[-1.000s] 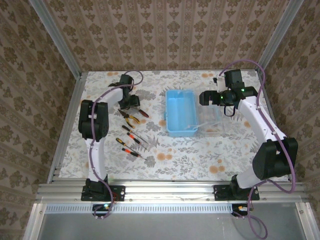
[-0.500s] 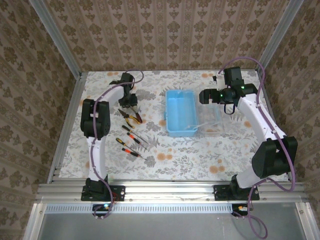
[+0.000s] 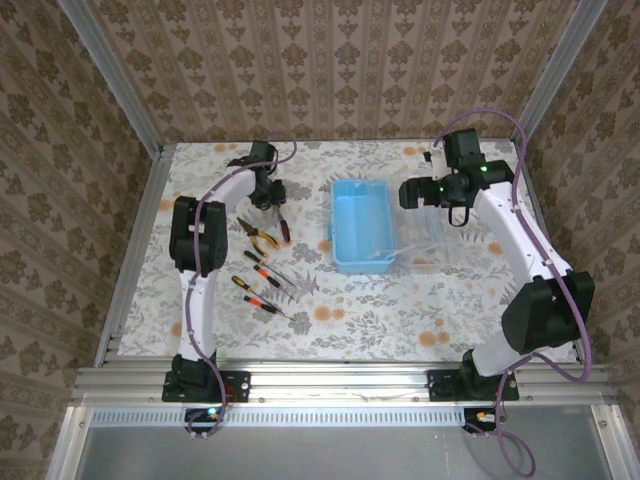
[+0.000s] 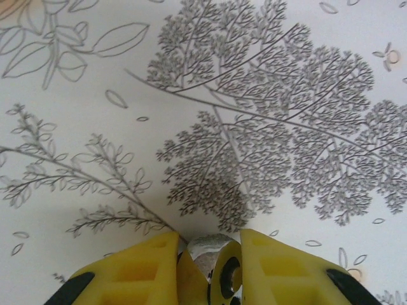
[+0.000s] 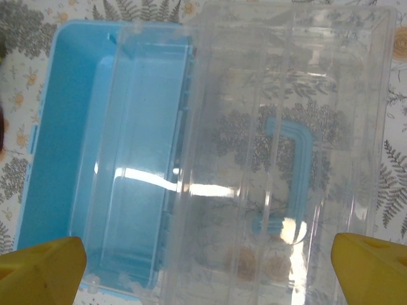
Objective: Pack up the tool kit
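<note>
**Left tool pinching a screwdriver; case lying open mid-bench**

Left tool (image 3: 270, 195) is working over the far-left part of the bench (image 3: 400, 320). Its yellow fingers (image 4: 137, 270) are standing nearly closed, pinching a small silvery metal piece. From above, a red-black screwdriver (image 3: 283, 230) is reaching up into this tool by its shaft end, so the pinched piece seems to be that shaft. The wrist view cannot confirm it.

Pliers (image 3: 262, 238) with yellow-black handles are lying flat just beside the screwdriver, on its left. Whether the two are touching, I cannot tell. More red-black loose screwdrivers (image 3: 256, 264) are lying nearer the arm bases, spread in a rough row.

Right tool (image 3: 408, 193) is hovering spread as wide as it goes, holding nothing. Its two yellow fingertips are showing at the lower corners of the right wrist view, far apart.

Below it the case (image 5: 70, 159) is sitting at bench centre, blue base open. The clear lid (image 5: 286, 95) is lying folded out on the base's right side. The blue handle (image 5: 289, 171) is showing through the plastic.
</note>
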